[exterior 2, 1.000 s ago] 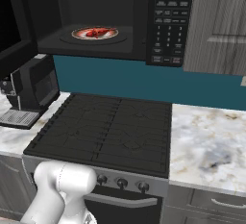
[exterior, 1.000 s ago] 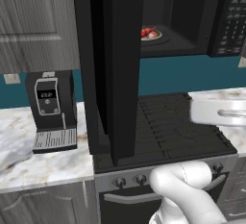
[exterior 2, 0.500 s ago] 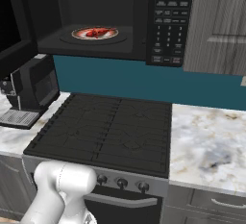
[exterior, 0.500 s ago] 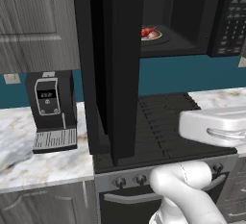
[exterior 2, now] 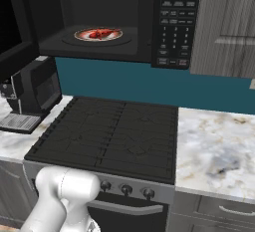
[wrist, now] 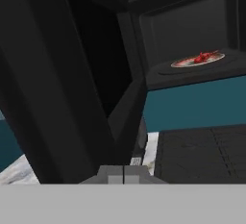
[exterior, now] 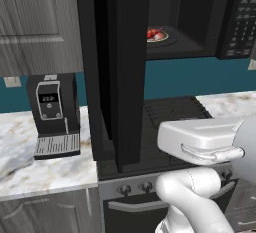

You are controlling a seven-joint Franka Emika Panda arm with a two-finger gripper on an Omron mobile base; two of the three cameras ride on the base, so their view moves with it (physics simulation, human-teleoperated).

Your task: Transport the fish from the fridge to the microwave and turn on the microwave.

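The microwave (exterior 2: 174, 27) hangs above the stove with its tall dark door (exterior: 120, 67) swung wide open to the left. Inside, the red-orange fish (exterior 2: 102, 33) lies on a round plate (exterior 2: 82, 35) on the cavity floor, and the fish (exterior: 154, 33) also shows past the door's edge. In the hand view my gripper (wrist: 123, 174) is shut with nothing between its tips. It sits low by the open door (wrist: 57, 83), left of and below the fish (wrist: 202, 57). The fridge is out of view.
A black stove (exterior 2: 109, 131) lies under the microwave, with knobs along its front. A black coffee machine (exterior: 52, 112) stands on the marble counter (exterior: 40, 172) at the left. More counter (exterior 2: 214, 151) and a grey wall cabinet (exterior 2: 224, 22) are at the right.
In the left base view the arm's white upper part has come down and to the left. The fish, plate and door have not moved.
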